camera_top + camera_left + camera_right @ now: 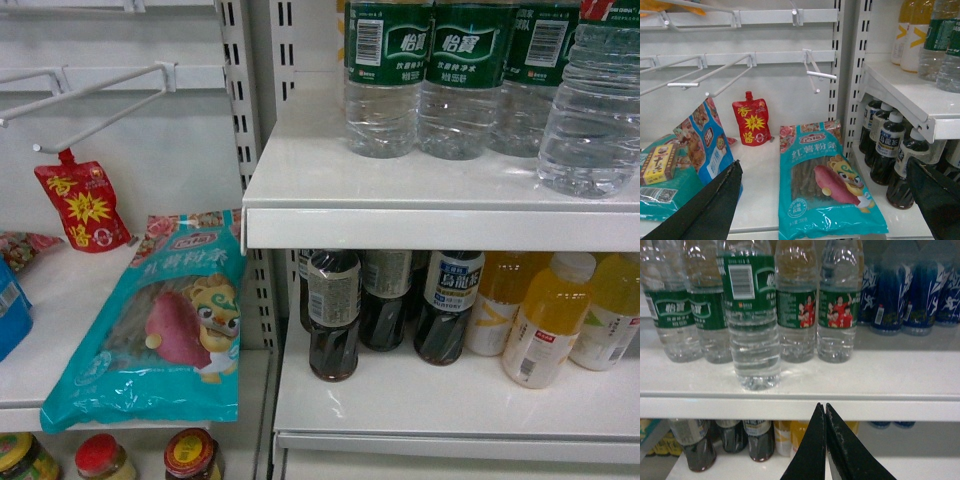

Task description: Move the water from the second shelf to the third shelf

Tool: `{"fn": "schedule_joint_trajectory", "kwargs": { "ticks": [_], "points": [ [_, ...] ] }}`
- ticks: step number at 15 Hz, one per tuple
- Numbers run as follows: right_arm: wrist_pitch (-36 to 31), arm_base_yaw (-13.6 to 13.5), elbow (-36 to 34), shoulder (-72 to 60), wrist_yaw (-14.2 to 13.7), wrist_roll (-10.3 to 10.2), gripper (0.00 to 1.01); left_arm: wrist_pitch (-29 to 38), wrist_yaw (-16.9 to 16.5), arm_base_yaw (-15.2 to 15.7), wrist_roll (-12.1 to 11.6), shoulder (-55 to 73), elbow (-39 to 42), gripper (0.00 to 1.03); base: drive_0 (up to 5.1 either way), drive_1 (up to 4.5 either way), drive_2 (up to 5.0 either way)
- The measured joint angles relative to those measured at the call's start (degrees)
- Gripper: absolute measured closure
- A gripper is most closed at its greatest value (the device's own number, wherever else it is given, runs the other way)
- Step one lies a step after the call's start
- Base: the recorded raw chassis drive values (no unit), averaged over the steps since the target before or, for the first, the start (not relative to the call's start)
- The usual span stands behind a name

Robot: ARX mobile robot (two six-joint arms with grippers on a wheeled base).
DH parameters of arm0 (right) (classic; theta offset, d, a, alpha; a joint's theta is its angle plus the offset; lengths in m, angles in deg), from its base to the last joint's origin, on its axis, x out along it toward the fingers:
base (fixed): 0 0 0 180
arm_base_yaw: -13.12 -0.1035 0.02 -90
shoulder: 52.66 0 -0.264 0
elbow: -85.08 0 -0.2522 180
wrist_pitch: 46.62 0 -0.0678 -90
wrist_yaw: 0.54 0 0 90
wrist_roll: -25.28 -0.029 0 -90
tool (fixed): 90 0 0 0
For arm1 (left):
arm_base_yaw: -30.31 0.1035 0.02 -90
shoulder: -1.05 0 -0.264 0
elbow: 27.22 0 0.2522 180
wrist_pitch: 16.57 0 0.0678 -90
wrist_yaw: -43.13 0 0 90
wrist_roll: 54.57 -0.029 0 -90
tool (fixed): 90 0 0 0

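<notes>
Several water bottles with green labels stand on the upper white shelf (400,225). One water bottle (754,325) stands forward of the row, near the shelf's front edge (790,407); in the head view it is at the right (595,110). My right gripper (822,406) is shut with nothing in it, its tips just below and in front of that shelf edge, to the right of the forward bottle. My left gripper (823,165) is open wide and empty, over a teal packet on the left unit. Neither gripper shows in the head view.
Dark tea bottles (333,315) and yellow drinks (545,320) fill the shelf below the water. Blue bottles (905,290) stand right of the water. On the left unit lie a teal packet (160,330) and a red pouch (85,205) under metal hooks (100,90); jars (190,455) below.
</notes>
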Motion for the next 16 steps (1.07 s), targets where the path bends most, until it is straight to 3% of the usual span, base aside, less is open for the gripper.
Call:
{"fn": "schedule_joint_trajectory", "kwargs": {
  "ticks": [9,10,16],
  "points": [
    [7.7,0.0,-6.1,13.7,0.0,0.0,0.99,0.0,0.0,0.0,0.0,0.0,0.0,0.05,0.0,0.0,0.0],
    [5.9,0.0,-7.4,14.4,0.0,0.0,0.99,0.0,0.0,0.0,0.0,0.0,0.0,0.05,0.0,0.0,0.0],
    [12.3,0.0,-7.7,20.6,0.0,-0.1,0.99,0.0,0.0,0.0,0.0,0.0,0.0,0.05,0.0,0.0,0.0]
  ]
}}
